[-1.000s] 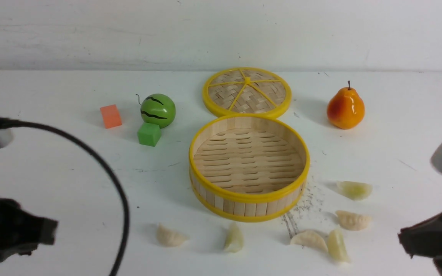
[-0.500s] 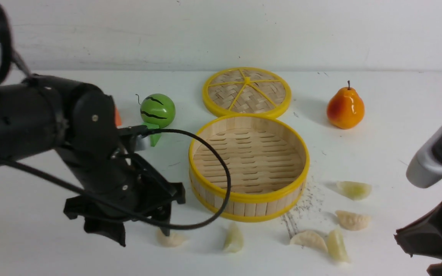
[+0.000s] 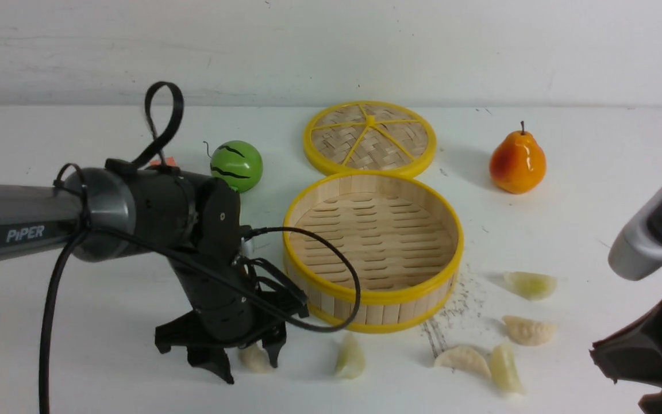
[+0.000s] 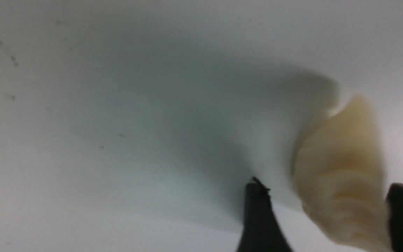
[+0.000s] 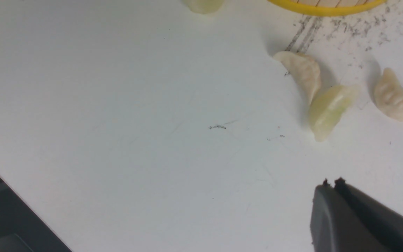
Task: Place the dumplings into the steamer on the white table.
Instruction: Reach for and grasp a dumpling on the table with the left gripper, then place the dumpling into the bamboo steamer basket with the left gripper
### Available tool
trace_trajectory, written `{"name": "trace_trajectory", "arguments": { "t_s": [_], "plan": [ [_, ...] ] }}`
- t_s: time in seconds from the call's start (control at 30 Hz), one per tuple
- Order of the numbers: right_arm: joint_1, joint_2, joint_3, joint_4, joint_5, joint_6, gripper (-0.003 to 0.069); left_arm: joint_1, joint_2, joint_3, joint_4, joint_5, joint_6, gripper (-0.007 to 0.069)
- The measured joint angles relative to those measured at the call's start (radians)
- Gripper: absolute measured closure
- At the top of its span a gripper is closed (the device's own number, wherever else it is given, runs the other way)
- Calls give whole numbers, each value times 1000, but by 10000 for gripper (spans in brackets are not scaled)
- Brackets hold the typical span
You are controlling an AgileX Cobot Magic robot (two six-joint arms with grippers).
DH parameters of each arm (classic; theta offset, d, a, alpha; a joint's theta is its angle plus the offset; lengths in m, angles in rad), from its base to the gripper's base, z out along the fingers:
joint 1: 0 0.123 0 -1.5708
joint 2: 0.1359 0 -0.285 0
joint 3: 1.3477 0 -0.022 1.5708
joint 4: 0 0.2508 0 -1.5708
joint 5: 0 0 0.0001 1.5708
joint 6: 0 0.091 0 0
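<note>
The left gripper [image 3: 249,370] stands with jaws parted astride a cream dumpling [image 3: 253,357] lying on the white table [image 3: 78,333], near-left of the steamer [image 3: 372,313]. The right gripper [image 5: 331,182], near-right, has its jaws pressed together.

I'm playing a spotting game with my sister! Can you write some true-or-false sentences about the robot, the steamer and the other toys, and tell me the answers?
1. The steamer is empty. True.
2. The left gripper is shut tight, far from any dumpling. False: its jaws stand apart around a cream dumpling.
3. The pear is on the robot's left of the steamer. False: it is on the robot's right.
4. The right gripper is shut and holds nothing. True.
5. The woven lid covers the steamer. False: it lies flat behind the steamer.
</note>
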Motion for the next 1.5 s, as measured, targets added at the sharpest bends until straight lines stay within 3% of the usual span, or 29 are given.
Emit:
{"name": "trace_trajectory", "arguments": {
  "t_s": [0.1, 0.13, 0.23, 0.4, 0.6, 0.77, 1.03, 1.37, 1.5],
  "plan": [
    [0, 0, 0, 0, -1, 0, 664, -1, 0, -7, 3, 21, 55, 472],
    [0, 0, 0, 0, -1, 0, 663, -1, -1, -12, 8, 27, 63, 482],
    [0, 0, 0, 0, -4, 0, 662, -1, -13, -55, 38, 72, 111, 465],
    [0, 0, 0, 0, -22, 0, 659, -1, -72, -295, 98, 219, 163, 463],
    [0, 0, 0, 3, -56, 0, 656, -2, -18, -658, 31, 396, 267, 463],
    [0, 0, 0, 3, -73, 0, 652, -38, 117, -848, 14, 440, 295, 463],
    [0, 0, 0, 3, -76, 0, 650, -155, 371, -1082, 78, 403, 290, 463],
    [0, 0, 0, -6, -76, 1, 645, -153, 536, -1132, 102, 165, 190, 460],
    [0, 0, 0, -39, -76, 26, 640, -153, 558, -1132, 110, 126, 190, 360]
  ]
}}
